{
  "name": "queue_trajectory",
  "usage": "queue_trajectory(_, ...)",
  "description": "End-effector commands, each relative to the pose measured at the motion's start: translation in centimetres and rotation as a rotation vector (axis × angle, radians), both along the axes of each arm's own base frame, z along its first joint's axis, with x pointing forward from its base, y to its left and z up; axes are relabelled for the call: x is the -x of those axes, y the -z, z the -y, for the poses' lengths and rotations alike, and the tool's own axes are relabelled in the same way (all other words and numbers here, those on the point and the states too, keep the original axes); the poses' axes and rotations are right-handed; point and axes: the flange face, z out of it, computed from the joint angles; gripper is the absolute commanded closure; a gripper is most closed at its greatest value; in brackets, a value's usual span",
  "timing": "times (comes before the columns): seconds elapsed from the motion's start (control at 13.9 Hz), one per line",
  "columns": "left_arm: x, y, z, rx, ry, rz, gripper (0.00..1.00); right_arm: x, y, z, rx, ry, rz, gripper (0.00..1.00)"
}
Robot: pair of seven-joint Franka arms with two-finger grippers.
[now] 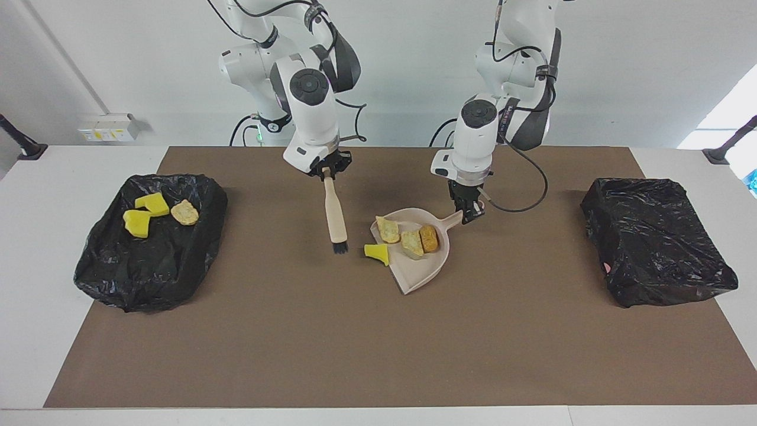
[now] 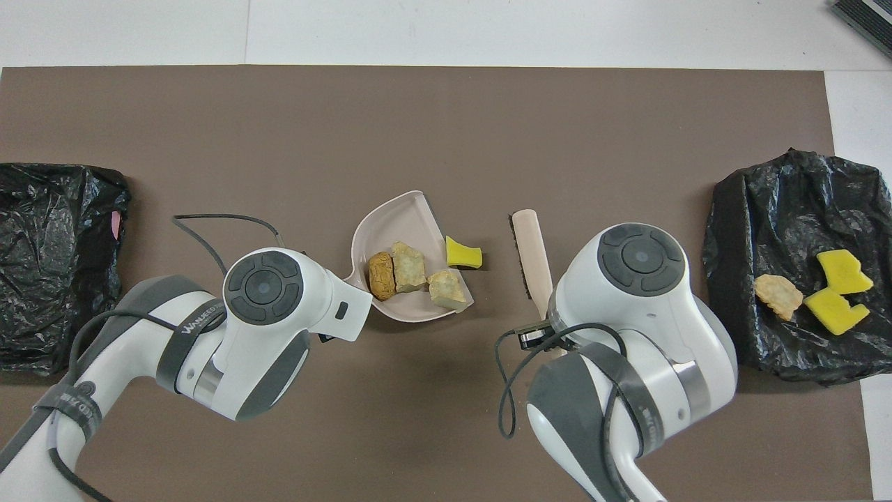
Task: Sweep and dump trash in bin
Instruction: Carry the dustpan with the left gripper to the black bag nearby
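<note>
Trash: we see three pieces (image 1: 412,238) in the dustpan (image 1: 423,272), whose handle our left gripper (image 1: 470,216) pinches; a yellow sponge chunk (image 1: 377,252) lies between pan and brush (image 1: 335,216) (clamped by right gripper (image 1: 327,171)).

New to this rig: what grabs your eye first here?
Mid-mat, the beige plastic dustpan holds three golden-brown bread chunks, its handle gripped by the left gripper. One bright yellow sponge wedge lies just outside its lip, and the right gripper dangles the beige black-bristled hand brush beside it.
</note>
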Motion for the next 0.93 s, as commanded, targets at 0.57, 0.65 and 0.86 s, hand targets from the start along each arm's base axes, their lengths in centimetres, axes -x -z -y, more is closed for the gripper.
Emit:
queue_trajectory(0.57,0.5,0.5,-1.5,0.053,-0.048,0.031,1.0,3.0,4.3,-10.5,-0.153,-0.152,-0.01,1.0)
queue_trajectory(0.65,0.5,0.5,-1.5,0.053,-0.05,0.031,1.0,3.2,4.3,-10.7,-0.166,-0.144,-0.017,1.0)
queue_trajectory(0.86,0.4,0.4,-1.4,0.051,-0.049,0.03,1.0,3.1,3.8,-9.7,-0.16,-0.17,-0.041,1.0)
